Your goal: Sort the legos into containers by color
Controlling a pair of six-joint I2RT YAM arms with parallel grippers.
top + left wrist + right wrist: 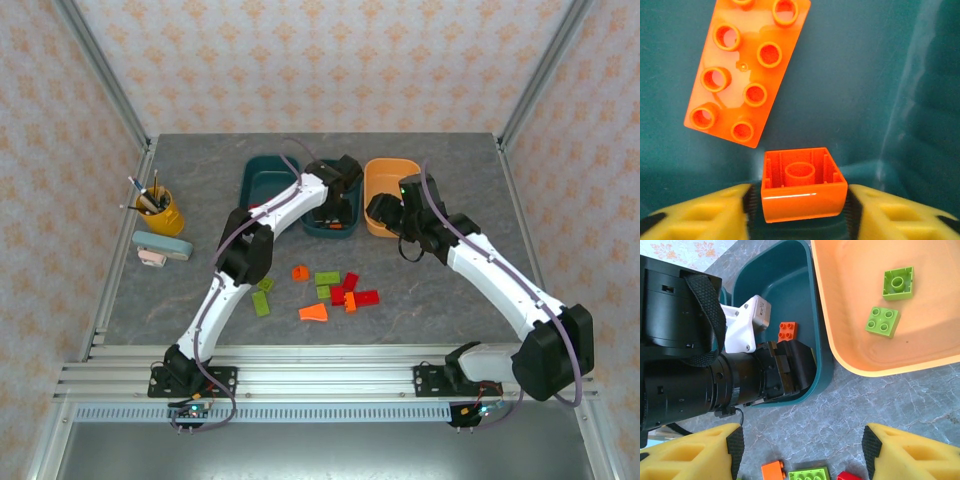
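Note:
My left gripper (802, 212) is down inside the middle teal tray (345, 228), opening around a small orange brick (802, 187) whose hollow underside shows. An orange flat plate (745, 70) lies on the tray floor just beyond it. My right gripper (802, 450) hangs open above the front left edge of the orange tray (850, 290), with nothing between its fingers. Two light green bricks (882, 321) lie in the orange tray. Loose red, green and orange bricks (349, 282) and an orange wedge (314, 312) sit mid-table.
A second teal tray (268, 180) stands at the back left. A yellow-orange cup of pens (160, 210) and a small blue and pink object (162, 247) sit at the far left. The left arm's wrist (690, 365) looms close beside my right gripper.

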